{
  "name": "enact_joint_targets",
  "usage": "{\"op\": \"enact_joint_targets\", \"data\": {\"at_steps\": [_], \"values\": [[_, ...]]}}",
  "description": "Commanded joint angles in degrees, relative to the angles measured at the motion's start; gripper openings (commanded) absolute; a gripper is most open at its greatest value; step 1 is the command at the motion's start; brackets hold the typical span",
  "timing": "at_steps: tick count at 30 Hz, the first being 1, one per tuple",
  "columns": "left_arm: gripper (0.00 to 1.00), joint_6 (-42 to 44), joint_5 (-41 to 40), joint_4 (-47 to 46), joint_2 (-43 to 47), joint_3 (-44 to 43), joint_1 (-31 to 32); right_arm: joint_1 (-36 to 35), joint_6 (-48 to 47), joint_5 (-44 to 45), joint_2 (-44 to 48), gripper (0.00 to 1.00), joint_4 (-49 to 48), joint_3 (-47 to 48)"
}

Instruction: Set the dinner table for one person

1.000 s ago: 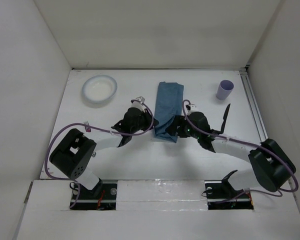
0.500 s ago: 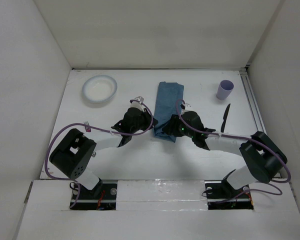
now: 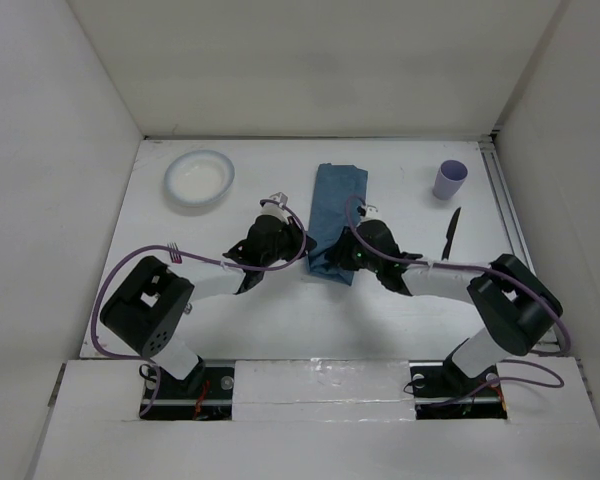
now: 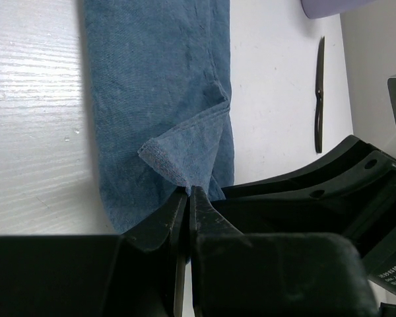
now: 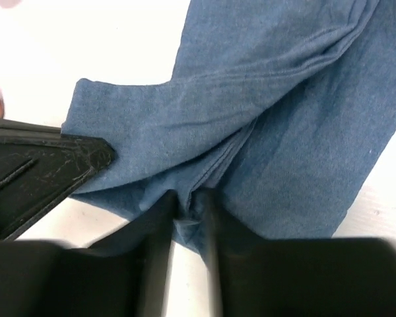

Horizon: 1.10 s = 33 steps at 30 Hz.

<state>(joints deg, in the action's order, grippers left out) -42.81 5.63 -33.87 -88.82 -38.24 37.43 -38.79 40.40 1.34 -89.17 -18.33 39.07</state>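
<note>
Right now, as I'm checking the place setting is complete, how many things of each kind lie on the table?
cloth: 1
bowl: 1
cup: 1
knife: 1
fork: 1
Total: 5

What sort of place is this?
Probably a lab test booth: white walls box in the white matte tabletop, with a white-and-black left robot arm and white-and-black right arm bolted at its near edge.
</note>
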Motion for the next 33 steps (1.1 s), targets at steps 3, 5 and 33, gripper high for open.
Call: {"op": "enact_joint_targets", "data": {"at_steps": [3, 5, 33], "values": [[0.0, -0.61, 0.52, -3.22, -0.04, 0.36, -0.08, -1.12, 1.34, 1.38, -0.75, 0.1, -0.66, 2.42], [0.0, -1.13, 0.52, -3.22, -0.04, 0.36, -0.08, -1.12, 1.35, 2.52, -0.75, 0.02, -0.05, 2.42], [0.0, -13.1, -23.39, 47.49, 30.28, -27.23, -13.08, 15.23, -1.46, 24.06, 57.52, 0.0, 38.18, 12.95]]}}
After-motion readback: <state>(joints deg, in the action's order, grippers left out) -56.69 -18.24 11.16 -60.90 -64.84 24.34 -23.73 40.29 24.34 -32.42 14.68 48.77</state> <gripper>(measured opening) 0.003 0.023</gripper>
